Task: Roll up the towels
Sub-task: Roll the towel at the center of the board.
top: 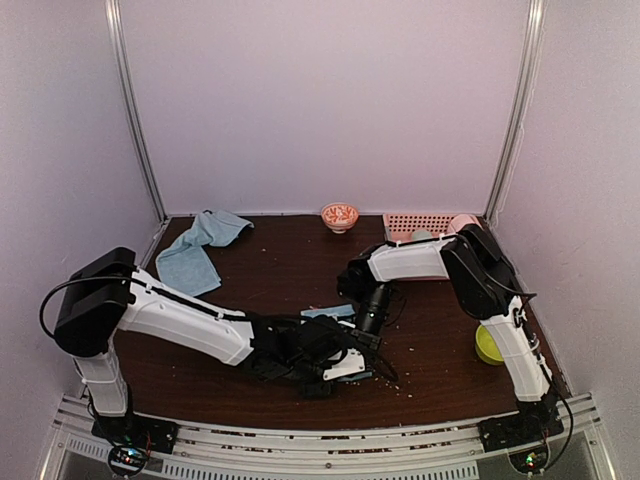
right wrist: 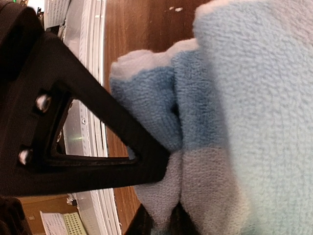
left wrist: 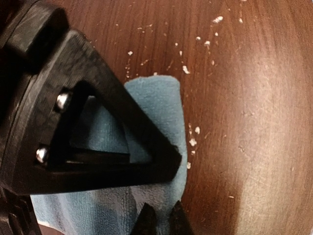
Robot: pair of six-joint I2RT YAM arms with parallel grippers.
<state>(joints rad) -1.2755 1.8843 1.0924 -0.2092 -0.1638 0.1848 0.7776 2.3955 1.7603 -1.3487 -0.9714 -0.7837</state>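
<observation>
A small light-blue towel [top: 328,312] lies bunched on the brown table [top: 290,265] at the centre, between both grippers. My left gripper [top: 340,338] reaches in from the left; in its wrist view its jaws [left wrist: 164,218] stand nearly closed on the towel's [left wrist: 156,98] folded edge. My right gripper [top: 366,322] comes in from the right, and its jaws [right wrist: 164,220] are shut on a thick fold of the towel [right wrist: 205,127]. A second light-blue towel [top: 200,250] lies loose and long at the far left. No spots show on either towel.
A pink lattice basket [top: 420,225] stands at the back right. A small orange-and-white bowl [top: 340,215] stands at the back centre. A lime-green bowl [top: 487,345] sits by the right arm's base. White crumbs [left wrist: 186,70] are scattered on the table. Walls enclose three sides.
</observation>
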